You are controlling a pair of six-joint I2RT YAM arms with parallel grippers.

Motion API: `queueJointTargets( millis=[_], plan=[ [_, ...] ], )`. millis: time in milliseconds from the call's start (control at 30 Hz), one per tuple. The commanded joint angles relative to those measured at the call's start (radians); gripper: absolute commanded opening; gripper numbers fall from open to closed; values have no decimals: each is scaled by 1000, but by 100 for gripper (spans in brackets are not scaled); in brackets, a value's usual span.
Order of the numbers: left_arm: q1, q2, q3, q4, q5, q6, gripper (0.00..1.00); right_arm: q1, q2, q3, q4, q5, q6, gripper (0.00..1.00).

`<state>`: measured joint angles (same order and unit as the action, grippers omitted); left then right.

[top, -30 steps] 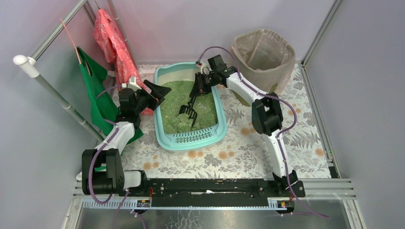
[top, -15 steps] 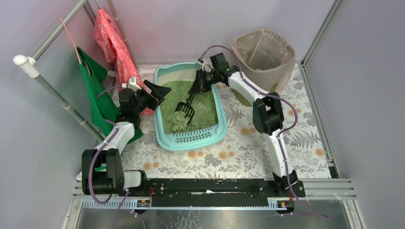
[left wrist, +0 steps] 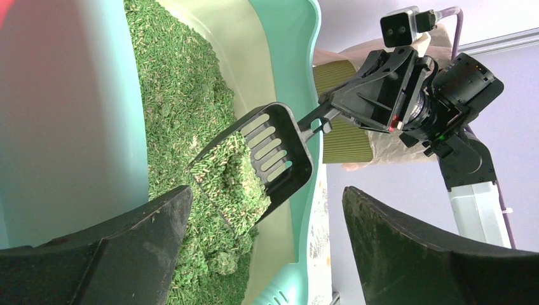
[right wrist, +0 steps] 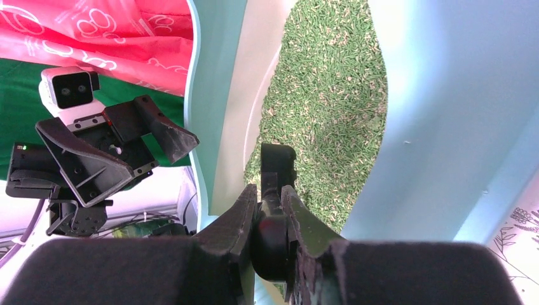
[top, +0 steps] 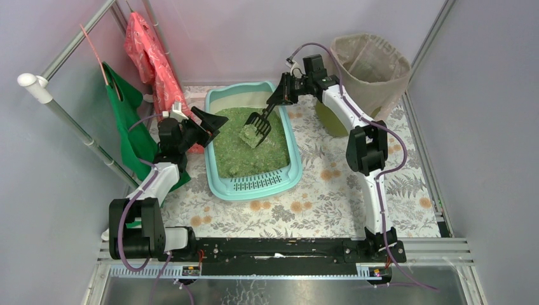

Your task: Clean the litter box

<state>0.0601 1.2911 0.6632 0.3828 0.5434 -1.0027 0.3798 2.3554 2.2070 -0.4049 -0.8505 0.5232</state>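
The right claw, upper centre, clamps the handle of the scoop; loaded with litter, it has lifted from the litter box at mid-frame since earlier. The left claw gapes wide, empty, beside its left rim.

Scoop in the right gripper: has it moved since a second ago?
Yes. The scoop lifted from the granules toward the litter box's far-right rim, nearer the bin.

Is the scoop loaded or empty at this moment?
Loaded. A heap of green granules sits on the slotted scoop, which the right claw holds by its handle over the litter box.
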Motion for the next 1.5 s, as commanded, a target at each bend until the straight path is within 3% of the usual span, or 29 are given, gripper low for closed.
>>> queueJointTargets(
  millis=[0, 400, 667, 1033, 1167, 1300, 1400, 1467],
  plan=[
    [11, 31, -30, -33, -8, 15, 96, -3, -36, 48, 29, -46, 30, 0],
    [12, 31, -34, -31, -7, 15, 97, 14, -30, 26, 119, -72, 105, 0],
    [11, 28, -32, -32, -5, 14, 96, 5, 15, 178, 135, -118, 184, 0],
    [11, 22, -37, -34, -1, 17, 96, -18, -26, 93, 219, -108, 220, 0],
    [11, 35, -39, -17, 2, 6, 96, -5, 7, 185, 108, -125, 155, 0],
    [11, 23, -30, -44, -6, 24, 96, -36, -54, 59, 251, -114, 234, 0],
    [11, 35, -34, -27, -3, 11, 96, -11, -24, 111, 203, -149, 219, 0],
    [12, 43, -35, -9, 9, 1, 96, -26, -47, 54, 272, -120, 262, 0]
  ],
)
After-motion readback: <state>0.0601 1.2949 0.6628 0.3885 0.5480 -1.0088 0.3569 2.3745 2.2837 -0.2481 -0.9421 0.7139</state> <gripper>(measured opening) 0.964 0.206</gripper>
